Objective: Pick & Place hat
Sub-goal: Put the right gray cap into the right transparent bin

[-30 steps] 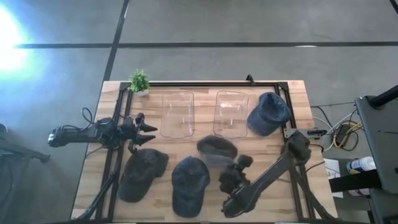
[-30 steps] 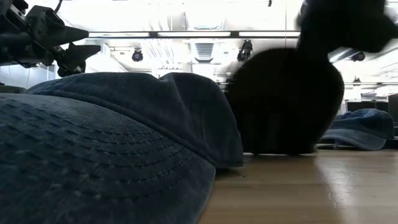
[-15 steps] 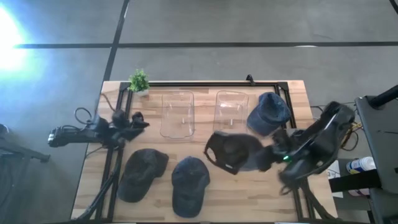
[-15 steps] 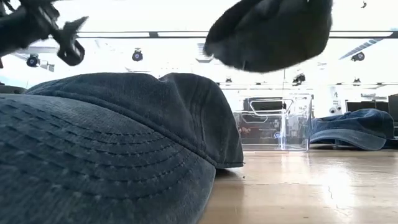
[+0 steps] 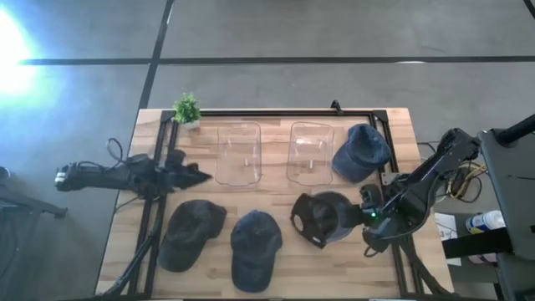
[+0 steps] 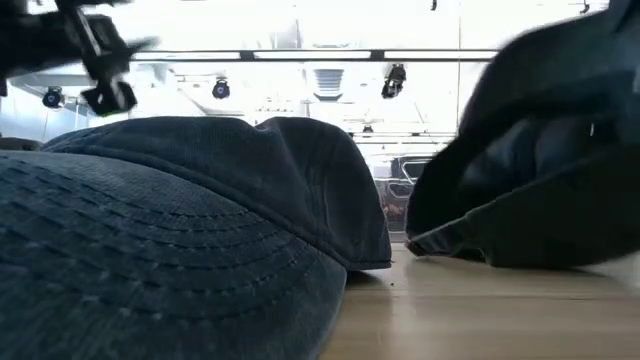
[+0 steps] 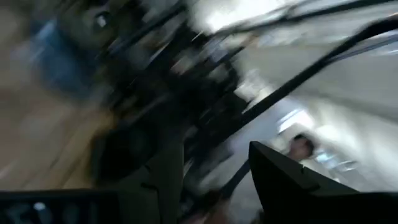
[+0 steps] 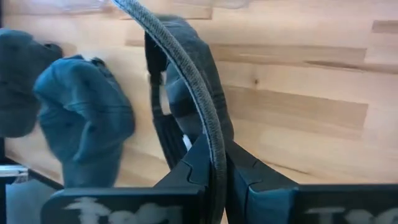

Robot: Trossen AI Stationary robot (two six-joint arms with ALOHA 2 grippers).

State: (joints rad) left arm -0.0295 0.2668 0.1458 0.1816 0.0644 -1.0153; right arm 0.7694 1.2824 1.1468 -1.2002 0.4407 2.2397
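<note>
Wooden plank surface (image 5: 284, 272): my right tool (image 5: 364, 216) pinches the black cap (image 5: 322, 217) by its brim, near two clear plastic bins (image 5: 238, 152). Left tool (image 5: 194, 176) spread, moving.

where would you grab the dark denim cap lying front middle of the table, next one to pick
Judging from above, take the dark denim cap by its brim edge, the part nearest the table's front. It lies crown up and flat, so the thin brim suits a pinch; the rounded crown would slip. Come straight down with the open left gripper.
</note>
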